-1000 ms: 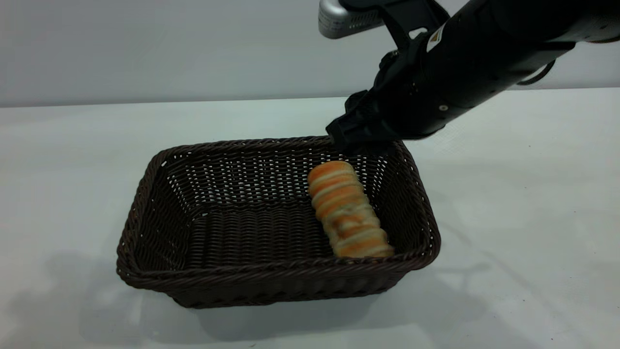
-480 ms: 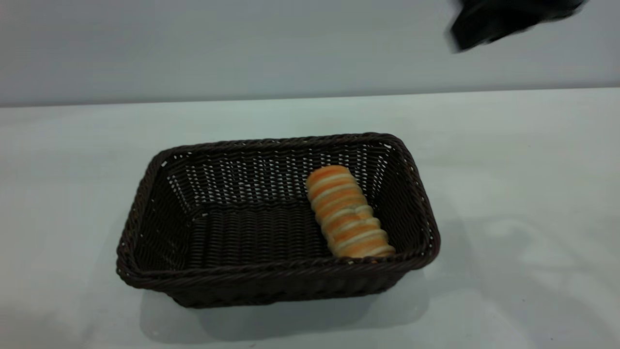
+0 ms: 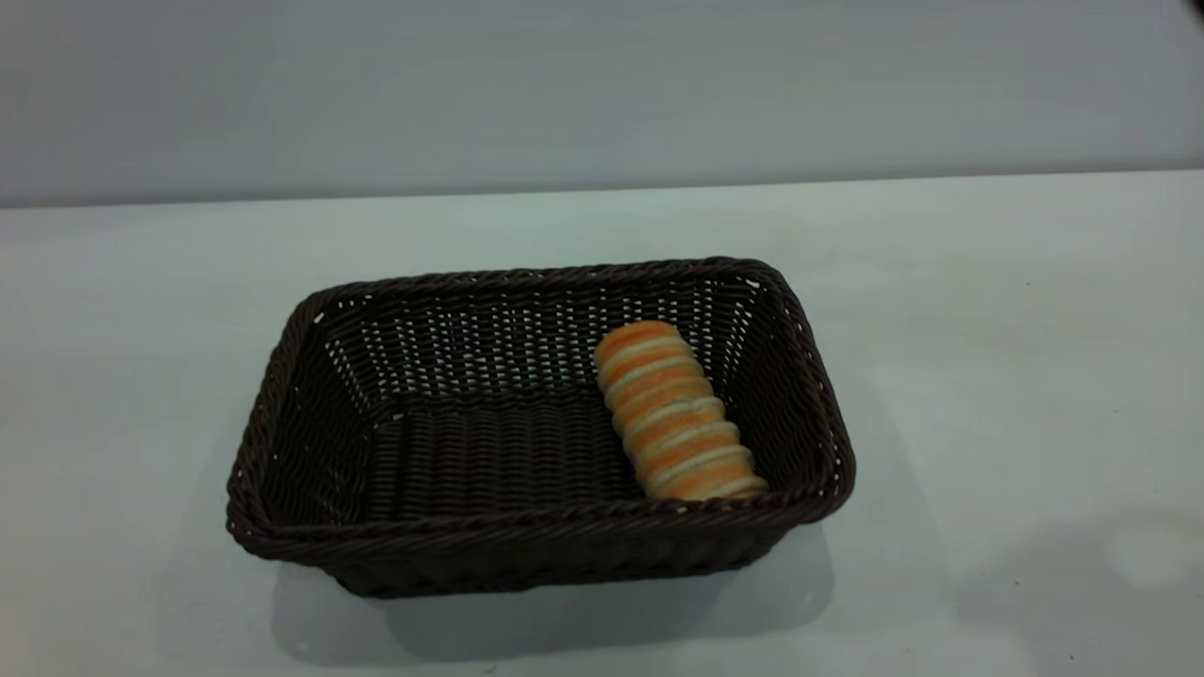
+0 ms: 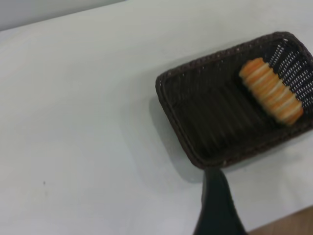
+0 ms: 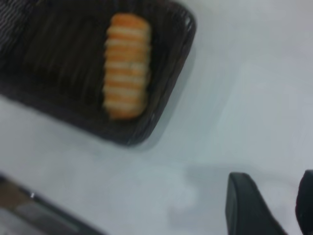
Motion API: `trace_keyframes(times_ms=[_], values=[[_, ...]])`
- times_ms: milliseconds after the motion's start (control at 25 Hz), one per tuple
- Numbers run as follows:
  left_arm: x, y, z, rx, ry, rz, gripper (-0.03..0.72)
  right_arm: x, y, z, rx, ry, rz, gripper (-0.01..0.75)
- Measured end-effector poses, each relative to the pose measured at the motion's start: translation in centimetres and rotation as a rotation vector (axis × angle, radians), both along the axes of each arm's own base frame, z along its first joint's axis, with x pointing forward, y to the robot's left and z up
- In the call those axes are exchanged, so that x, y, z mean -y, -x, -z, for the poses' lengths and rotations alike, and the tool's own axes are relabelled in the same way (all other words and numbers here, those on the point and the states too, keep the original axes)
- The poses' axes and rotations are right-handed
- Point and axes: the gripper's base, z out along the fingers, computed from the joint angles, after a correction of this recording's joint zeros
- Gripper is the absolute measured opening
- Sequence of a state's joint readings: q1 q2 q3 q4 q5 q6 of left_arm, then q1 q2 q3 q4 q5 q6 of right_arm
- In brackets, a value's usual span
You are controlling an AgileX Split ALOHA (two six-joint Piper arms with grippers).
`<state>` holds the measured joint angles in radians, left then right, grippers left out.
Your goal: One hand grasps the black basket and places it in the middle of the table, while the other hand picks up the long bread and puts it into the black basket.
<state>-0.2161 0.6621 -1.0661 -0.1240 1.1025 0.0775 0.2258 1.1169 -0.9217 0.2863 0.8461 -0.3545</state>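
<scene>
The black basket [image 3: 527, 528] stands on the white table [image 3: 988, 376] near the middle. The long bread [image 3: 673, 414] lies inside it along the right wall, free of any gripper. Neither gripper shows in the exterior view. In the right wrist view the right gripper [image 5: 274, 198] is open and empty, above bare table, apart from the basket [image 5: 168, 100] and the bread [image 5: 126, 66]. In the left wrist view part of the left gripper [image 4: 216, 196] hangs just outside the basket's rim [image 4: 171, 105], with the bread [image 4: 271, 90] at the basket's other end.
A plain grey wall [image 3: 564, 85] rises behind the table. A table edge with a brown surface beyond it shows in the left wrist view [image 4: 288, 223]. Another table edge shows in the right wrist view [image 5: 29, 200].
The right arm has lifted from the basket's far right corner and left the exterior view at the upper right. The bread stays in the basket, which has not moved.
</scene>
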Motion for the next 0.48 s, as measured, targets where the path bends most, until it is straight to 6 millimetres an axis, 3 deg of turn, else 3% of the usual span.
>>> trace_keyframes(times_ms=[240,480], values=[[-0.8,3.9,-0.3,0.060,0.034,-0.015,0.542,1.2,6.5,-3.4,0.039,-0.019,-0.042,0.237],[-1.5,7.1,-0.6,0.165,0.071,-0.024,0.542,2.6,13.1,-5.3,0.122,-0.070,-0.022,0.237]])
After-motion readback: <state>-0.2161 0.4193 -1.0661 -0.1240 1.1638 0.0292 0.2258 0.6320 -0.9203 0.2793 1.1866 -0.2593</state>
